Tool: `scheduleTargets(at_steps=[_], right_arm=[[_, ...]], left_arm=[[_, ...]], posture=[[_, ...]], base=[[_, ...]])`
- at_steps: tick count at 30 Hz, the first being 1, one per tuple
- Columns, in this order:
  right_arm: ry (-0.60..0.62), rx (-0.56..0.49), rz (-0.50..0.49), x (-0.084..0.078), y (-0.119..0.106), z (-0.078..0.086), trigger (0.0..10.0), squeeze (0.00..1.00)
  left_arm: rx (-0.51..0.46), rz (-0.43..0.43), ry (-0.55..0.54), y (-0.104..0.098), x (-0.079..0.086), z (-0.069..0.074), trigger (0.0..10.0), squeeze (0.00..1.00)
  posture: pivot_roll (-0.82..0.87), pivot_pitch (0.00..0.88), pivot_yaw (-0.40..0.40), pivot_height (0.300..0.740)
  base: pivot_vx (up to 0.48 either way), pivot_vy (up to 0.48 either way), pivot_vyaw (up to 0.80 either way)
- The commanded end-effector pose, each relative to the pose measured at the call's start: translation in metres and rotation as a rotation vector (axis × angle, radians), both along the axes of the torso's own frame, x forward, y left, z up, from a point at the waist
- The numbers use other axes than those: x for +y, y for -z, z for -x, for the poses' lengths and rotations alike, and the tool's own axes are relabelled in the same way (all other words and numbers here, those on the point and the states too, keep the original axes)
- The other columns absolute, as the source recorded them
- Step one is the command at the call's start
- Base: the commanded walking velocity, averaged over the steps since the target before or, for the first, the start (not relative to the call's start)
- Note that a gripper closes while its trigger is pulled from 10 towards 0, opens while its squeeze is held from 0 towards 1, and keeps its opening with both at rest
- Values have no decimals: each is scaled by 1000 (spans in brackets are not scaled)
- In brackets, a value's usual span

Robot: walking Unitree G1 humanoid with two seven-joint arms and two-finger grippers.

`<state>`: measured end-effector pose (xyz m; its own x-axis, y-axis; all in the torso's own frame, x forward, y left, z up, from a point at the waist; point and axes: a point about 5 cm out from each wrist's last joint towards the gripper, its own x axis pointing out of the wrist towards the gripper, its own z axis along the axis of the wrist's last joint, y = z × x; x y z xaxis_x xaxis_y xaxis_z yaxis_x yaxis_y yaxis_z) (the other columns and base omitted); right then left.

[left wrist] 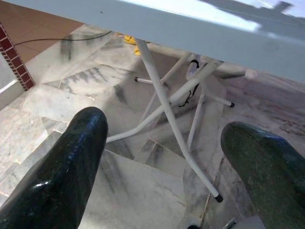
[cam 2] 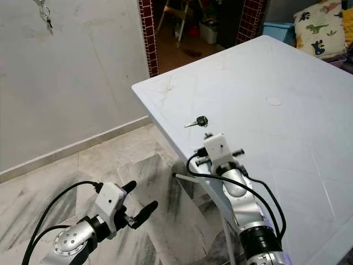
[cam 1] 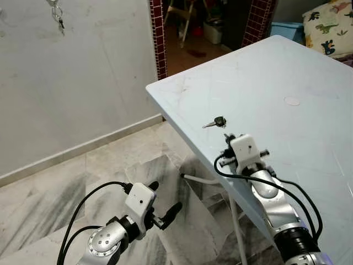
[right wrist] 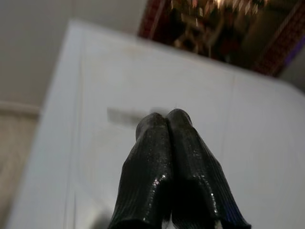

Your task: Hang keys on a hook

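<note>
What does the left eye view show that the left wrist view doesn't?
The left eye view alone shows the key lying on the tabletop, the right gripper just short of it, and keys hanging on the wall. The left wrist view alone shows the table's white legs crossing beneath, framed by the left gripper's spread fingers. Both share the white table and the marble floor.

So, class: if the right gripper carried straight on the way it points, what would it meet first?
Most likely the key lying on the white table, just ahead of the right gripper; exact depth is unclear.
</note>
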<state>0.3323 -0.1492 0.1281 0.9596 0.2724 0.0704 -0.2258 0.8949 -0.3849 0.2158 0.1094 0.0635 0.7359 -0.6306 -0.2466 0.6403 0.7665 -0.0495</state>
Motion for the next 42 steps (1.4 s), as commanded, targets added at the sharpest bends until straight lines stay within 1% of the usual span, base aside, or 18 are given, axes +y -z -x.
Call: scheduleTargets(at_steps=[1,5,8,9,10,11,12,13,14,15,17,21,23,25,31,34,41,42], right_arm=[[-30,-55,-57,5,-17,-3,0,0],[1,-71,-152,0,-28,-9,0,0],[-5,-71,-107,-5,-28,-9,0,0],[-9,-74,-85,-7,-27,-8,706,0],[-7,-74,-48,-9,-25,-7,3373,0],[-24,-68,0,-12,-21,-4,10000,212],[-34,-65,8,-12,-19,-2,10000,212],[-28,-62,18,-14,-17,-1,10000,965],[-31,-41,30,-15,-13,1,10000,1000],[-28,-4,51,-17,-4,3,10000,1000],[-27,21,51,-18,1,5,10000,1000],[-31,114,72,-16,20,11,10000,1000],[-43,127,49,-14,23,12,10000,1000],[-43,157,51,-12,29,14,10000,1000],[-26,180,39,-14,34,15,10000,1000],[36,205,16,-20,40,13,10000,1000],[82,247,6,-26,47,11,10000,1000],[91,265,-6,-27,50,10,10000,1000]], left_arm=[[4,-12,-8,1,2,1,10000,0],[4,-11,-9,2,1,1,10000,0],[4,-12,-10,2,1,1,10000,0],[3,-12,-11,2,1,1,10000,0],[3,-12,-12,2,1,1,10000,0],[4,-12,-13,2,1,1,10000,0],[5,-12,-13,2,1,1,10000,0],[5,-12,-13,2,1,1,10000,0],[6,-11,-12,2,1,1,10000,0],[7,-11,-10,2,1,1,10000,0],[7,-11,-9,2,1,2,10000,0],[7,-12,-8,2,2,2,10000,0],[7,-12,-8,2,2,2,10000,0],[8,-12,-8,2,2,2,10000,0],[7,-13,-6,2,2,2,10000,0],[7,-12,-6,1,2,3,10000,0],[7,-9,-10,1,2,2,10000,0],[13,4,-21,1,3,2,10000,0]], posture=[[33,88,55,740],[33,85,53,740],[34,84,52,740],[35,84,52,740],[35,84,52,740],[34,83,52,740],[34,83,52,740],[33,84,53,740],[32,84,52,740],[32,84,52,740],[32,85,53,740],[34,87,56,740],[35,88,58,740],[33,88,59,740],[35,89,60,740],[37,90,59,740],[37,92,59,740],[37,92,59,740]], base=[[0,0,0],[0,0,0],[0,0,0],[0,0,0],[0,0,0],[0,0,0],[0,0,0],[0,0,0],[0,0,0],[0,0,0],[0,0,0],[0,0,0],[0,0,0],[0,0,0],[0,0,0],[0,0,0],[0,0,0],[0,0,0]])
